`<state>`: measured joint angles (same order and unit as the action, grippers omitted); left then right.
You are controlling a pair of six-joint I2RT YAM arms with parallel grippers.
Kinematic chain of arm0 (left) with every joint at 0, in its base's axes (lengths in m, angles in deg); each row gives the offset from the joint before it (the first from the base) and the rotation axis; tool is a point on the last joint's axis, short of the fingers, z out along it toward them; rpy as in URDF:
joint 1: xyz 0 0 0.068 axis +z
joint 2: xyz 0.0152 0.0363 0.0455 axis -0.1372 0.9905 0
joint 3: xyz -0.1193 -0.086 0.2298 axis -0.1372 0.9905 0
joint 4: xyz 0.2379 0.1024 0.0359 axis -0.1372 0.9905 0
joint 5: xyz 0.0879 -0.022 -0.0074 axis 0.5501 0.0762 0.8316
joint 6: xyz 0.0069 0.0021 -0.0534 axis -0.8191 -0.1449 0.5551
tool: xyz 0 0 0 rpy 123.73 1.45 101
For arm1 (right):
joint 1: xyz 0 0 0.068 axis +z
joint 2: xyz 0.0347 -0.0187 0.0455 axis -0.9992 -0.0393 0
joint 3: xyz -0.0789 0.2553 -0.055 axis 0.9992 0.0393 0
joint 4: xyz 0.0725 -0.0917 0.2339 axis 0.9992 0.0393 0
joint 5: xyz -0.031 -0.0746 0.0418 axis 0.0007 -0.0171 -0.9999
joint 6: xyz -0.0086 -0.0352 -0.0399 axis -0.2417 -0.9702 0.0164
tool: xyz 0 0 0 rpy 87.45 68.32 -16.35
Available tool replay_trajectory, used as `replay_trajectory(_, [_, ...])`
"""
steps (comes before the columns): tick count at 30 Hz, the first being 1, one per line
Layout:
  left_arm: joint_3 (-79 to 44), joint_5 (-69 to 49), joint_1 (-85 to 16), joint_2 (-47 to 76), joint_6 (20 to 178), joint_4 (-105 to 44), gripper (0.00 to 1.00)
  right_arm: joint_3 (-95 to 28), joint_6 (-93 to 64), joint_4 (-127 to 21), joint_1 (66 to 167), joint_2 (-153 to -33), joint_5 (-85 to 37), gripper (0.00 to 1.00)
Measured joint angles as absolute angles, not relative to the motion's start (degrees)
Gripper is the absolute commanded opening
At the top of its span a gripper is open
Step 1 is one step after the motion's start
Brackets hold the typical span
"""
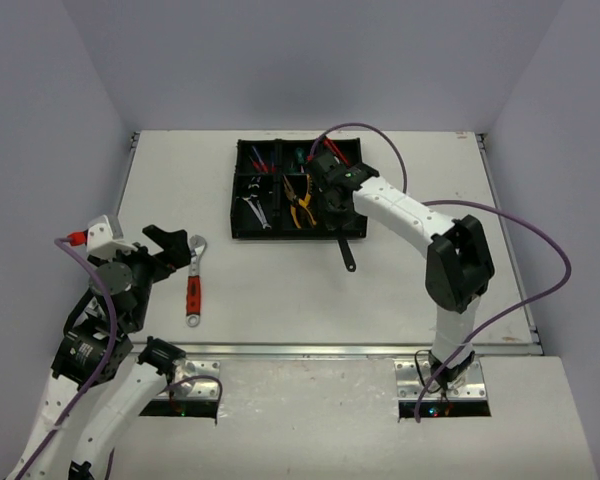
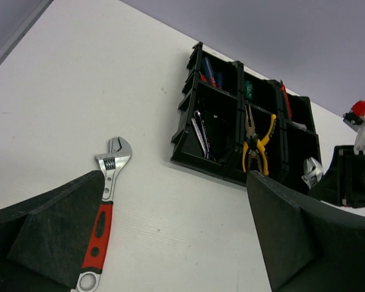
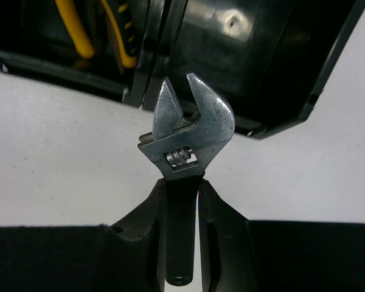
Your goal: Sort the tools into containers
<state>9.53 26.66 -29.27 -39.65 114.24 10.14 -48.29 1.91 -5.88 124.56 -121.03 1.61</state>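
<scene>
holding the black-handled adjustable wrench by its handle, the right pincer is clamped shut on it, silver head leading toward 12 o'clock and hanging at the near wall of the black tray. that grip probably lets the head go first into the near right compartment, beside the one with the yellow pliers. only the right wrist view shows this clamp. from above the arm hides it, and just the dark handle sticks out at 6 o'clock off the tray's near right corner. the left pincer is spread wide and holds nothing. it sits at 9 o'clock of the red-handled wrench, which lies flat on the table at 7 o'clock from the tray, likely the next pick. the left wrist view adds the spanners and screwdrivers already sorted.
</scene>
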Motion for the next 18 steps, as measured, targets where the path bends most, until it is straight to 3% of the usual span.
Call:
replay_trajectory(8, [9.5,26.7,-29.3,-39.5,114.2,10.0,1.0,-60.8,-7.8,-9.5,117.3,-131.2,1.1,0.0])
replay_trajectory(15, [9.5,26.7,-29.3,-39.4,114.2,9.9,1.0,-63.8,-13.3,-10.4,114.9,-137.4,0.8,0.0])
replay_trajectory(16, [9.5,26.7,-29.3,-39.3,114.2,9.9,1.0,-63.8,-13.8,-10.5,114.8,-137.9,0.6,0.04])
replay_trajectory(18, [9.5,26.7,-29.3,-39.0,114.2,9.8,1.0,-63.8,-14.4,-10.9,114.6,-138.7,-0.3,0.24])
